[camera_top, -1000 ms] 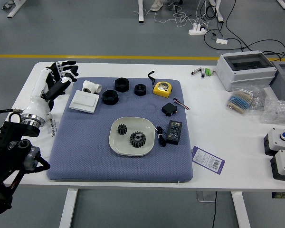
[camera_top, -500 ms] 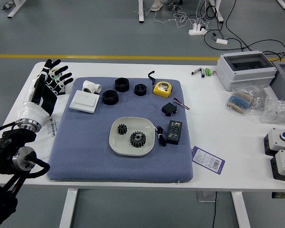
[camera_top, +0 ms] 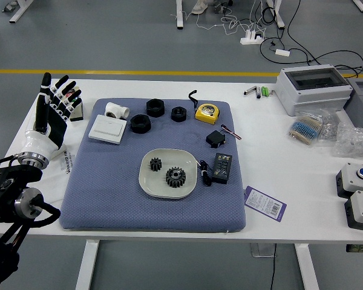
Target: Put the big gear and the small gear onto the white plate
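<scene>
The big gear sits on the white plate, right of its middle; the small gear sits nearer the plate's far left corner, the 2 apart. With them in place, the placing counts as done, and the likeliest trouble is undoing it. A late correction could bump the big gear into the small gear, or tip the plate's rim and set them sliding. The black cable beside the plate's right edge could snag a passing finger and tug at the plate. Farther off, the robot's left hand stands over the table's left side, released, its fingers spread and holding nothing; if it swings low toward the plate, it could knock the white box near the mat's far left corner.

The big gear lies flat, its bore facing up. The small gear seems to do likewise, though its dark teeth blur at this size. Being round, the 2 gears have no long axis across the plate and point toward no edge.
</scene>
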Tool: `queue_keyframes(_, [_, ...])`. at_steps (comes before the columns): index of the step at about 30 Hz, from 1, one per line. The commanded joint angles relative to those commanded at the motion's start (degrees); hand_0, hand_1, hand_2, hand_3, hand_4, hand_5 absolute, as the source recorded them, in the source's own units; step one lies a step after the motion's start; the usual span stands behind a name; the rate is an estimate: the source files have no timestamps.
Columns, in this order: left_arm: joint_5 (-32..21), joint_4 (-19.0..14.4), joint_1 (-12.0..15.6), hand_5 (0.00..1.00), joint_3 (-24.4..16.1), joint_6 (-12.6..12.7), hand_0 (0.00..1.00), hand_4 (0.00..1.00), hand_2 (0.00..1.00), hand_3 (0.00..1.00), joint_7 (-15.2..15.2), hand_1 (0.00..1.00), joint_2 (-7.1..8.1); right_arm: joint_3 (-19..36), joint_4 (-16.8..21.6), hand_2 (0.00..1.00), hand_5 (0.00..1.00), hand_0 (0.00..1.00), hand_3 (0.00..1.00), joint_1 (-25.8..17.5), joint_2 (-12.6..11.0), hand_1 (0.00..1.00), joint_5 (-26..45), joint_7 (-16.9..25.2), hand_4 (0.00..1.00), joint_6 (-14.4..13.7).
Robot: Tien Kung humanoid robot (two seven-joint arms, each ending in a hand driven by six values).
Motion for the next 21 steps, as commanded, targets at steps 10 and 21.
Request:
queue_keyframes(10, [1.74,1.08,0.07,0.897,-0.94,1.05,0.488,0.960,0.723,0.771,0.41,0.637,-0.09,0.29,0.01,0.727,0.717,0.620,0.548,-0.01,-0.03,0.626,-0.09,0.04,0.755,-0.04])
queue_keyframes(21, [8.75,2.21,0.62,0.879,-3.50,1.70,0.443,0.943,0.700,0.767,2.00,0.613,-0.09,0.57,0.00,0.727,0.717,0.619,0.547,0.19,-0.06,0.626,-0.28,0.01,0.754,-0.04])
